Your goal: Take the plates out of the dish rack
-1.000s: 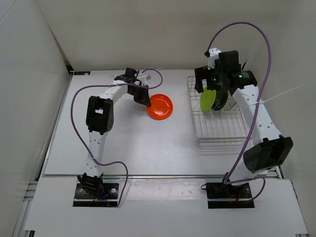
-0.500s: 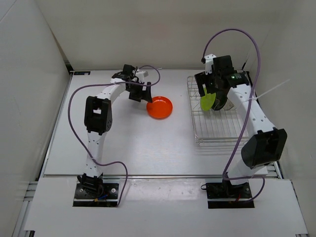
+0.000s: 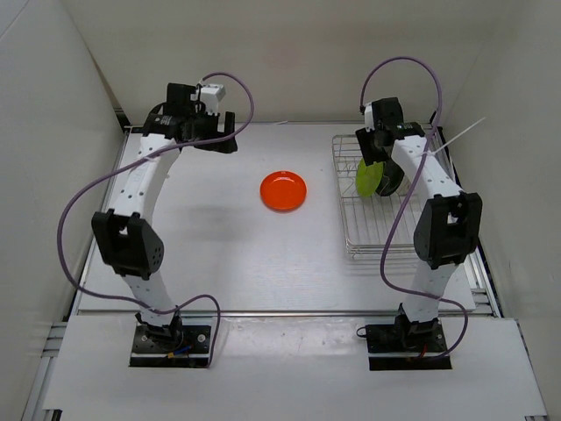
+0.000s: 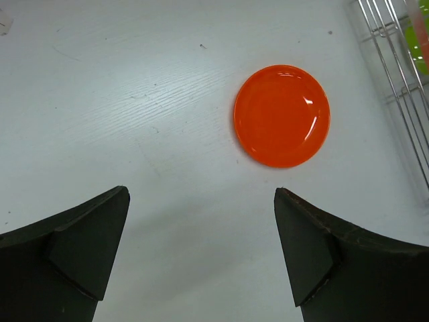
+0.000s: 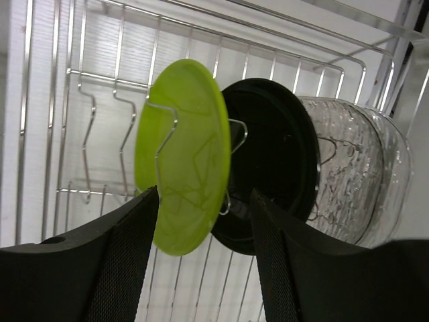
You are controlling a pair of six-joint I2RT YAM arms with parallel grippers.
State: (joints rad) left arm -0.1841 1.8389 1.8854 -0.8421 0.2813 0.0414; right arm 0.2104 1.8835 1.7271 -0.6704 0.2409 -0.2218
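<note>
1. The right tool (image 5: 206, 193) is open down in the dish rack (image 3: 394, 250). Its two fingers sit either side of the lower rim of the yellow-green plate (image 5: 181, 154).
2. One finger overlaps that rim and the other shows a sliver of gap, so I see no firm grip.
3. That plate stands on edge in the rack's dividers, toward the rack's far end.
4. Close behind it in the rack stand the black plate (image 5: 275, 168) and then the clear plate (image 5: 355, 174), both upright.
5. The left tool (image 4: 201, 194) is wide open and holds nothing. It is raised over the desk (image 3: 219, 254), well apart from the rack.
6. The orange plate (image 4: 281, 115) lies flat on the desk outside the rack, near its left side and clear of the left tool's fingers.
</note>
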